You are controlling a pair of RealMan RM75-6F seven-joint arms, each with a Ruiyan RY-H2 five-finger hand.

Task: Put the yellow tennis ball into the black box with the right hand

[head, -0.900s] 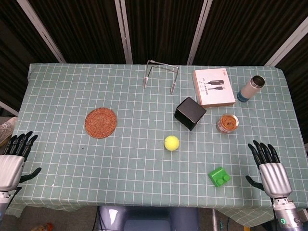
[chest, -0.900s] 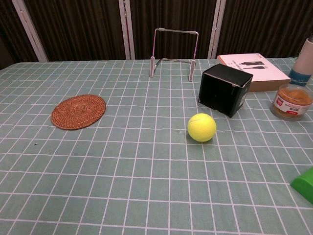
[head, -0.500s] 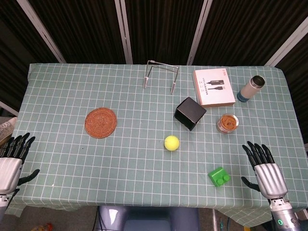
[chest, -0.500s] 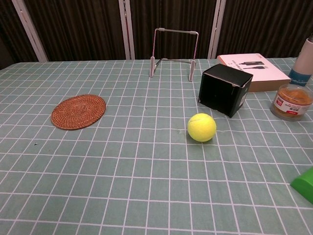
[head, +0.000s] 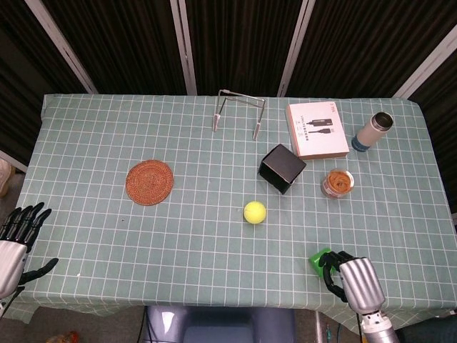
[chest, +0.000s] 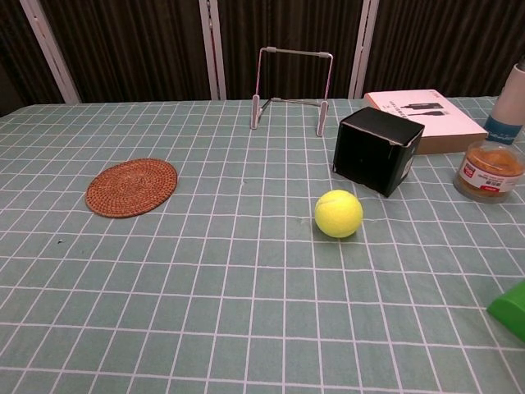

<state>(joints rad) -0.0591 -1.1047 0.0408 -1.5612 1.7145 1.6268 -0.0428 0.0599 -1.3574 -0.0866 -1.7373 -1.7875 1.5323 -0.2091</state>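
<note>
I see my right hand (head: 351, 277) empty, fingers curled, over the green block (head: 318, 258), with the yellow tennis ball (head: 255, 212) just near of the black box (head: 282, 168).

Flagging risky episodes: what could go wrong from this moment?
The right hand sits right over the green block and may knock it while heading for the tennis ball. The ball lies free on the cloth and could roll away. The black box is turned at an angle, so the drop may miss.

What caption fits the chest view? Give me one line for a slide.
Yellow tennis ball rests on the checked tablecloth just in front of the black box, no hand in frame.
</note>
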